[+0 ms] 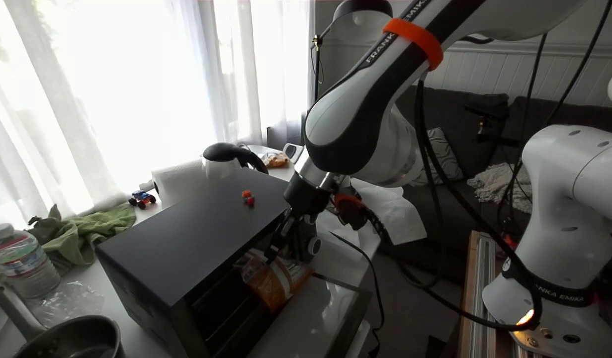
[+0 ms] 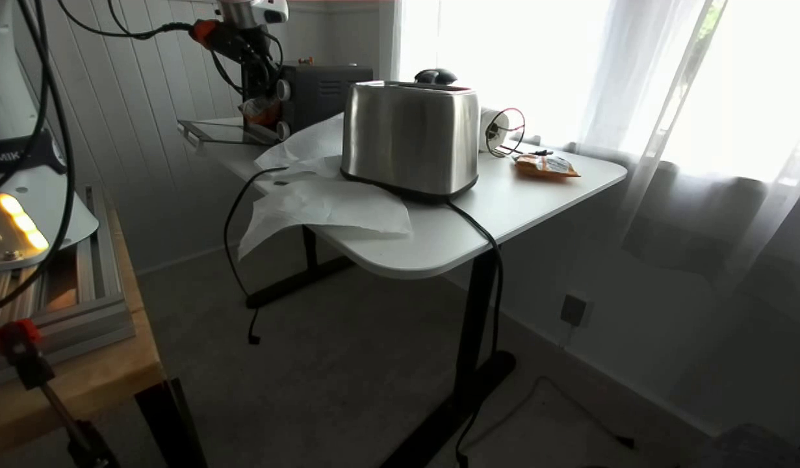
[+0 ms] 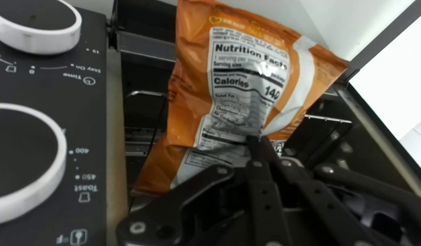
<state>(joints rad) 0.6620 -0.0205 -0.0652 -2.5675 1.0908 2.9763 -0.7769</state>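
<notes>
1. End effector (image 3: 259,145), lower centre of wrist view: pressed together, pinching orange bag (image 3: 237,99).
2. Bag at toaster oven's (image 1: 191,233) mouth, lower middle in an exterior view.
3. Likely light, soft, slippery; best held by edge.

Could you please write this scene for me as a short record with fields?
Claw: shut, pinching the orange bag
Bag position: at the open front of the toaster oven, above the lowered door
Bag touching door: cannot tell
On oven top: small orange and red pieces
Near oven: paper towel roll, water bottle
Steel toaster: on the white table, in an exterior view
</notes>
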